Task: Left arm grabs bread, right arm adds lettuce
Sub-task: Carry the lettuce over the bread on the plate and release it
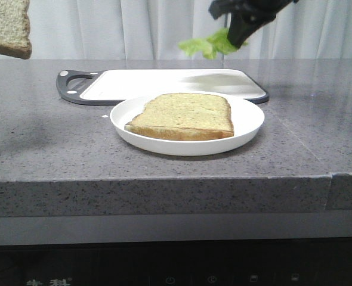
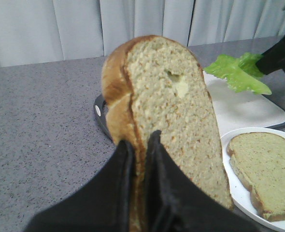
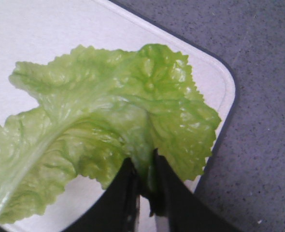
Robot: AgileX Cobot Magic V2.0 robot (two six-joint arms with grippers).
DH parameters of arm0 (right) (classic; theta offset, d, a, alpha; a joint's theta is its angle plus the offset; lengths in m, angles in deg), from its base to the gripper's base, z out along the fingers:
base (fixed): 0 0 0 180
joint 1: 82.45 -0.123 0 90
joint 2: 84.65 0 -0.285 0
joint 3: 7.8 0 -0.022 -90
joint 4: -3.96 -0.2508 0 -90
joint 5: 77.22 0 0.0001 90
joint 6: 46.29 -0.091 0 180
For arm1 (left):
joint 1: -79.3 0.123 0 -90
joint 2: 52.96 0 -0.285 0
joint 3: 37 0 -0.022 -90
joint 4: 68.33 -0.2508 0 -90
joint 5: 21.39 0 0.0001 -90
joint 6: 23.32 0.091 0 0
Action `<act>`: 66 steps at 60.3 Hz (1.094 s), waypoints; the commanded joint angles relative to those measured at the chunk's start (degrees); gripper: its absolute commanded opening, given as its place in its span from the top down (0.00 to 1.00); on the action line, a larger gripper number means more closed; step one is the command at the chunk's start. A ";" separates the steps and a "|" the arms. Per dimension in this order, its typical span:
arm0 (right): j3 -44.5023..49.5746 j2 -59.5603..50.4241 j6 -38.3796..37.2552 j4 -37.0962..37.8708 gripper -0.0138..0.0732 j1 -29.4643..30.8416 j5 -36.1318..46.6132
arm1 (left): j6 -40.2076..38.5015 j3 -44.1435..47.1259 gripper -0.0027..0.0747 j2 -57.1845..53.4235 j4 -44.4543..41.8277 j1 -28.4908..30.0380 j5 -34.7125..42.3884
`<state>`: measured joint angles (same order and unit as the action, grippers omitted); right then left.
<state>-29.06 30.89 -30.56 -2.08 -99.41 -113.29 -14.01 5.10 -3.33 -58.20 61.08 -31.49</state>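
Front view: left arm itself is out of frame, only the bread [image 1: 7, 27] shows at the top left corner, held up well above the grey surface [image 1: 45, 149]. Left wrist view confirms it: left gripper [image 2: 141, 147] jaws clamped on the lower edge of the bread [image 2: 166, 116], slice standing upright, crust on one side, small hole in the crumb face.

Right arm [image 1: 247, 15] sits at the top of the front view, right of centre, with the lettuce [image 1: 209, 44] hanging from it in the air, above the far edge of the white cutting board [image 1: 164, 80]. Right wrist view: right gripper [image 3: 145, 169] jaws closed on the ruffled edge of the lettuce [image 3: 108, 125], leaf spread out over the board [image 3: 36, 29], not resting on it as far as I can tell.

White plate [image 1: 247, 128] sits on the surface just in front of the board, carrying a second slice [image 1: 185, 116] with a greenish top face, lying flat. Lettuce is not over the plate; it's behind it.
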 commanded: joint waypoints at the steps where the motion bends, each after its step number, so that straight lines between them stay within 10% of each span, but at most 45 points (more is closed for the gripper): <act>1: 5.34 -9.62 0.66 -1.85 0.92 -1.67 6.42 | -0.42 -1.81 0.99 -0.24 0.76 0.04 5.17; 26: 38.71 -28.47 0.66 -14.01 0.92 -9.62 23.15 | -0.42 -1.81 0.99 -0.24 0.89 0.04 5.17; 55: 43.32 -26.12 0.66 -17.13 0.91 -12.98 29.43 | -0.42 -1.81 0.99 -0.24 0.89 0.04 5.17; 66: 43.32 -26.12 0.66 -17.13 0.75 -12.73 30.45 | -0.42 -1.81 0.99 -0.24 0.89 0.04 5.17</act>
<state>15.67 6.53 -30.46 -18.97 -112.44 -87.14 -14.01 5.10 -3.33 -57.97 61.08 -31.49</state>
